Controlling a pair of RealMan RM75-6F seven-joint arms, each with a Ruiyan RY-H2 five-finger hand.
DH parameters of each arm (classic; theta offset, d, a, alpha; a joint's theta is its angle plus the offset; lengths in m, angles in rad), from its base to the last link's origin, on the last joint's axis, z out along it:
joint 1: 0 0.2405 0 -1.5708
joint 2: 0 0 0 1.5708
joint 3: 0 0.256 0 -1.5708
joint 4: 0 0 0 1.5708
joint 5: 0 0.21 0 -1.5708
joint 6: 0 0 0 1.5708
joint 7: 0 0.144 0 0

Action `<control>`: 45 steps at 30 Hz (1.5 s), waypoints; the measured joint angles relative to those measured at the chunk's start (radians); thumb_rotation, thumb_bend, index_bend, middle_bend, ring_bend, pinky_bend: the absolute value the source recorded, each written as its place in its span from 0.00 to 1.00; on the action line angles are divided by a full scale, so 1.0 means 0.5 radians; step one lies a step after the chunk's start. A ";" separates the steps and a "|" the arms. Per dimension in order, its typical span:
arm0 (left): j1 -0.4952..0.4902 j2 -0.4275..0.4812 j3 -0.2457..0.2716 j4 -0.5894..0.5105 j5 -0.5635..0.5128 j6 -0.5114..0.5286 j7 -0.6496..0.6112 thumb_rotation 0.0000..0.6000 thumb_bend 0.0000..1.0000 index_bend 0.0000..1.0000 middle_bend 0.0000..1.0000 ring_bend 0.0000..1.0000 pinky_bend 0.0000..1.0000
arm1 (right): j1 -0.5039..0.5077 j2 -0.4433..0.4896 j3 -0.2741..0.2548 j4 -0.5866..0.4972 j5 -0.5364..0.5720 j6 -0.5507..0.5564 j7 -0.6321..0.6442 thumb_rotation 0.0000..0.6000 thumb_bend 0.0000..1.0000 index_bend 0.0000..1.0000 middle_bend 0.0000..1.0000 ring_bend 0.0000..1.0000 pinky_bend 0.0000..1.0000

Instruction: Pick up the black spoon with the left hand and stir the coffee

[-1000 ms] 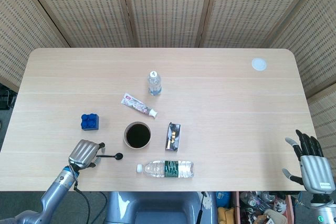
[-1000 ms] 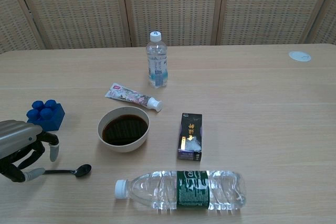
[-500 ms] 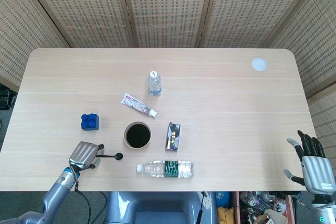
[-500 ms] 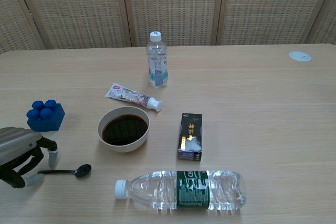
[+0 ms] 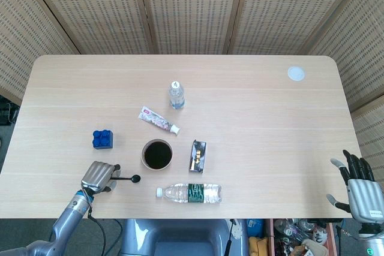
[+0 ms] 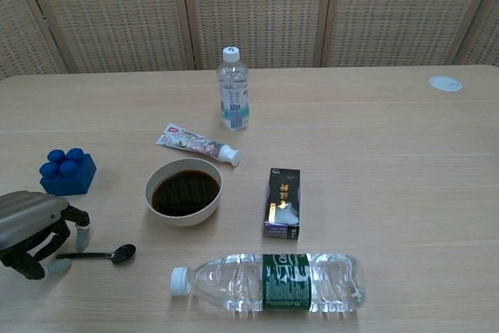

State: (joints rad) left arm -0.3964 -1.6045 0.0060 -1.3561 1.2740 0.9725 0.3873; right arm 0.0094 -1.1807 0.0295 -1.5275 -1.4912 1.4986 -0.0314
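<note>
Left hand (image 6: 35, 228): low over the near-left part of the table (image 5: 252, 118), fingers curled down around the handle end of the black spoon (image 6: 101, 254); whether they actually pinch it cannot be told.
Black spoon: flat on the table, bowl end pointing toward the bowl of coffee (image 6: 184, 192), just in front of and to the left of it.
Bowl of coffee: upright, dark liquid inside, apart from the spoon.
Right hand (image 5: 361, 190): off the table's near-right corner, fingers spread wide, holding nothing.
Lying water bottle (image 6: 269, 281): on its side near the front edge.
Upright water bottle (image 6: 233, 90): behind the toothpaste tube (image 6: 198, 145).
Dark box (image 6: 283, 203): right of the bowl.
Blue block (image 6: 68, 171): behind the left hand.
</note>
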 measured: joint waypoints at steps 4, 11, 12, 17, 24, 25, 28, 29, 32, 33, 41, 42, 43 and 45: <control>-0.002 -0.008 0.001 0.009 -0.008 0.002 -0.001 1.00 0.39 0.50 0.79 0.78 0.76 | -0.002 0.000 0.000 0.002 0.003 -0.001 0.001 1.00 0.19 0.22 0.09 0.00 0.00; -0.006 -0.011 0.008 0.009 -0.041 -0.011 0.002 1.00 0.38 0.51 0.80 0.79 0.76 | 0.004 0.000 0.005 0.005 0.005 -0.013 0.002 1.00 0.19 0.22 0.09 0.00 0.00; -0.007 -0.011 0.009 0.009 -0.043 -0.012 0.004 1.00 0.39 0.52 0.80 0.79 0.76 | 0.005 0.000 0.005 0.006 0.006 -0.015 0.002 1.00 0.19 0.22 0.09 0.00 0.00; -0.007 -0.013 0.013 0.009 -0.062 -0.013 0.010 1.00 0.39 0.52 0.80 0.79 0.76 | 0.007 -0.001 0.009 0.008 0.009 -0.018 0.005 1.00 0.19 0.22 0.09 0.00 0.00; 0.002 -0.016 0.029 0.022 -0.089 -0.013 0.017 1.00 0.39 0.54 0.80 0.79 0.76 | 0.016 -0.004 0.017 0.019 0.013 -0.031 0.011 1.00 0.19 0.22 0.09 0.00 0.00; 0.003 -0.016 0.030 0.022 -0.093 -0.014 0.018 1.00 0.39 0.54 0.80 0.79 0.76 | 0.017 -0.005 0.017 0.020 0.014 -0.032 0.012 1.00 0.19 0.22 0.09 0.00 0.00; 0.008 -0.011 0.033 0.021 -0.102 -0.007 0.024 1.00 0.39 0.56 0.81 0.79 0.76 | 0.020 -0.008 0.018 0.024 0.014 -0.037 0.016 1.00 0.19 0.22 0.09 0.00 0.00; 0.010 -0.007 0.034 0.017 -0.108 -0.005 0.028 1.00 0.38 0.56 0.81 0.79 0.76 | 0.022 -0.009 0.019 0.026 0.013 -0.038 0.018 1.00 0.19 0.22 0.09 0.00 0.00; 0.012 0.002 0.036 0.012 -0.118 -0.002 0.037 1.00 0.39 0.57 0.82 0.80 0.76 | 0.024 -0.011 0.020 0.029 0.012 -0.039 0.020 1.00 0.19 0.22 0.09 0.00 0.00; 0.014 0.006 0.038 0.010 -0.123 -0.001 0.042 1.00 0.39 0.57 0.83 0.80 0.76 | 0.025 -0.011 0.021 0.029 0.011 -0.039 0.021 1.00 0.19 0.22 0.09 0.00 0.00; 0.019 0.052 0.043 -0.013 -0.126 0.021 0.059 1.00 0.39 0.59 0.84 0.80 0.77 | 0.026 -0.013 0.021 0.033 0.002 -0.034 0.031 1.00 0.19 0.22 0.09 0.00 0.00; 0.019 0.061 0.044 -0.019 -0.120 0.026 0.062 1.00 0.39 0.59 0.84 0.80 0.77 | 0.026 -0.013 0.021 0.033 0.002 -0.033 0.032 1.00 0.19 0.22 0.09 0.00 0.00; 0.018 0.071 0.045 -0.025 -0.114 0.032 0.065 1.00 0.39 0.59 0.84 0.80 0.77 | 0.026 -0.013 0.021 0.033 0.001 -0.032 0.032 1.00 0.19 0.22 0.09 0.00 0.00; 0.014 0.094 0.044 -0.040 -0.101 0.044 0.072 1.00 0.39 0.59 0.84 0.80 0.77 | 0.026 -0.014 0.021 0.033 -0.002 -0.029 0.034 1.00 0.19 0.22 0.09 0.00 0.00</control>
State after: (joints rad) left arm -0.3892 -1.5577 0.0281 -1.3762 1.2237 0.9944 0.4230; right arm 0.0222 -1.1877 0.0400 -1.5112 -1.4922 1.4842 -0.0146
